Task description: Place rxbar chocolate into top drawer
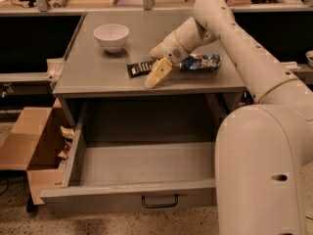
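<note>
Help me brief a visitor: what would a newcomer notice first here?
The bulky white arm fills the right foreground, its end effector low over the tabletop beside the rxbar chocolate. Below, the top drawer stands pulled open. A white bowl sits at the tabletop's back left.

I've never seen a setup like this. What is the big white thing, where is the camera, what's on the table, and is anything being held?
The white shape is a robot's single arm, reaching in from the right. There is only one camera view, looking down at the table from the front. At the arm's end is the gripper, low over the grey table top. Its jaws are open around the right end of the rxbar chocolate, which lies flat and is not lifted. A white bowl and a blue-and-white packet also sit there. Below, the top drawer is pulled open.
</note>
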`<state>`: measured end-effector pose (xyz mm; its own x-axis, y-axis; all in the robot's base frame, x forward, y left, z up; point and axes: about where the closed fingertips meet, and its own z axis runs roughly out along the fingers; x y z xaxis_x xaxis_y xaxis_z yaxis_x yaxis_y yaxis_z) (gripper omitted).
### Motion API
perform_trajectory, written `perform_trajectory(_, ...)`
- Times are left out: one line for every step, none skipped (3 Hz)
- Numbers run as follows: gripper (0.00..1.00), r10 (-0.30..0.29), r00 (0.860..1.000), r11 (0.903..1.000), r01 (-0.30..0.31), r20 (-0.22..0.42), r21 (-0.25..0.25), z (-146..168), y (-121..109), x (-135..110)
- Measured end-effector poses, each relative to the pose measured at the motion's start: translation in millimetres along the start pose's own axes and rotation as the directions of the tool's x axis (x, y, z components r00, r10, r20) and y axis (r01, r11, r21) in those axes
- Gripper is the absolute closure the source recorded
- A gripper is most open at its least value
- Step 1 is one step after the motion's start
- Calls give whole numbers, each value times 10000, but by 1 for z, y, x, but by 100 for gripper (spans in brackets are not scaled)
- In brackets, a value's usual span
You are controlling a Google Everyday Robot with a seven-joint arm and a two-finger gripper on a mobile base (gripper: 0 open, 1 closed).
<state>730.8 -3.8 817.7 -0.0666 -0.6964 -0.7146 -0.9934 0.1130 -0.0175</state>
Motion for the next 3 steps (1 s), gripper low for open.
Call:
perform_trajectory(49,85,10000,10000,-85,-20,-34,-2,-2,-1)
perform_trajectory(74,85,10000,10000,-85,-20,-33,-8,-2,-8)
perform_trajectory(96,85,10000,10000,-85,-20,-33,-10,-2,-10)
